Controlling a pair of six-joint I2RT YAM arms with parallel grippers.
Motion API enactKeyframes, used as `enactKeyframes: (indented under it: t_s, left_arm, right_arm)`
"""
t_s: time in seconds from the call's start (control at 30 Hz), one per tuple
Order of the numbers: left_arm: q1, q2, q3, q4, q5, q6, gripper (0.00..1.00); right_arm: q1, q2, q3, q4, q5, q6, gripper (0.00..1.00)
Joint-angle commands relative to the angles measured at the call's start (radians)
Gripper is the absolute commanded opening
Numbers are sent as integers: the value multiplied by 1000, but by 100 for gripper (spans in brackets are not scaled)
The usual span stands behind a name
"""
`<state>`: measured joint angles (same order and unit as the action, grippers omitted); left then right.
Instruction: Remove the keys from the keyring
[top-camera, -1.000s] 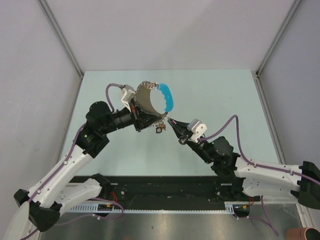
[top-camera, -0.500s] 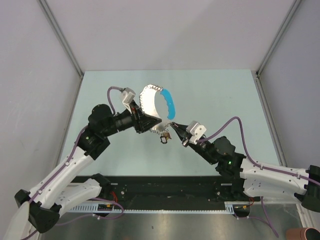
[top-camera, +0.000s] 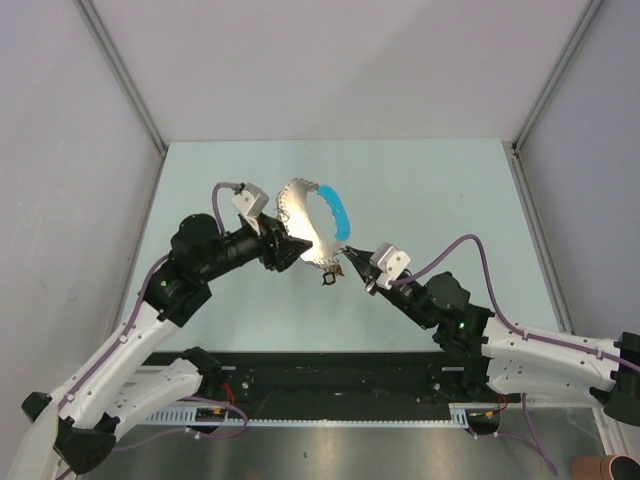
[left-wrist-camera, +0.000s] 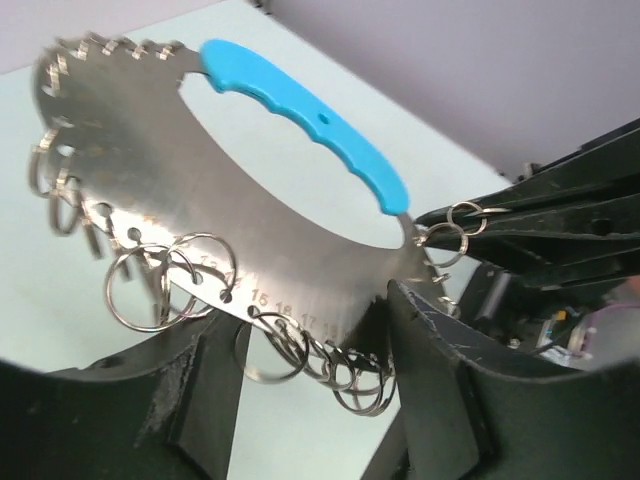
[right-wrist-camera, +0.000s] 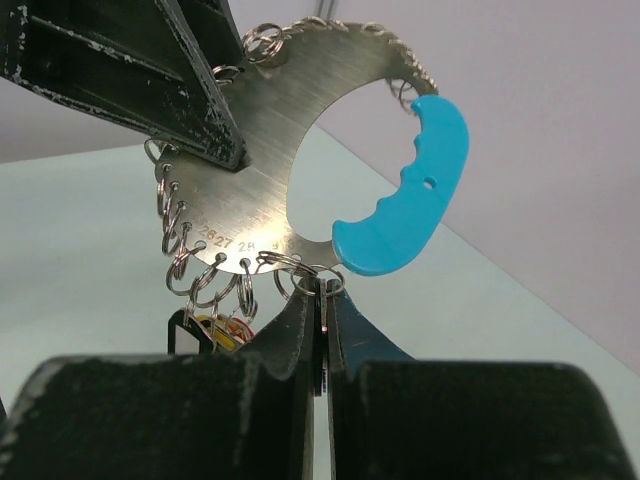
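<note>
The keyring is a silvery crescent plate with numbered holes, many small split rings and a light-blue band. It hangs in the air over the table. My left gripper is opening at the plate's lower part; in the left wrist view its fingers flank the plate. My right gripper is shut on a small split ring at the plate's end beside the blue band. A dark key and a red-and-yellow piece dangle from rings left of my right fingers; both show in the top view.
The pale green table is bounded by grey walls at the back and sides. A black rail runs along the near edge between the arm bases. Purple cables loop off both wrists. A brown object sits at the bottom right corner.
My left gripper has turned the keyring and shifted it slightly right and down. My right gripper has stayed pinched at the ring by the blue band. The dangling keys have dropped lower.
</note>
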<state>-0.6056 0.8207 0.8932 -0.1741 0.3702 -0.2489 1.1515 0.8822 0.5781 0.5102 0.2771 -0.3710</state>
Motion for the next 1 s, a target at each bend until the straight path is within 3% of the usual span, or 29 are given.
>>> enactKeyframes:
  t_s: [0.0, 0.47, 0.57, 0.8, 0.97]
  left_arm:
    - [3, -26, 79, -65, -131, 114, 62]
    - [4, -29, 145, -111, -189, 115, 67]
    - [4, -40, 138, -79, -108, 129, 66]
    - [3, 15, 119, 36, 266, 178, 61]
    - [0, 83, 138, 44, 398, 201, 56]
  right_arm:
    - [-7, -9, 39, 39, -3, -11, 0]
    - [-35, 0, 39, 47, -18, -9, 0]
    - [-41, -6, 39, 42, -29, -9, 0]
    - [-44, -31, 39, 13, -114, -9, 0]
    - [-45, -38, 39, 11, -182, -14, 0]
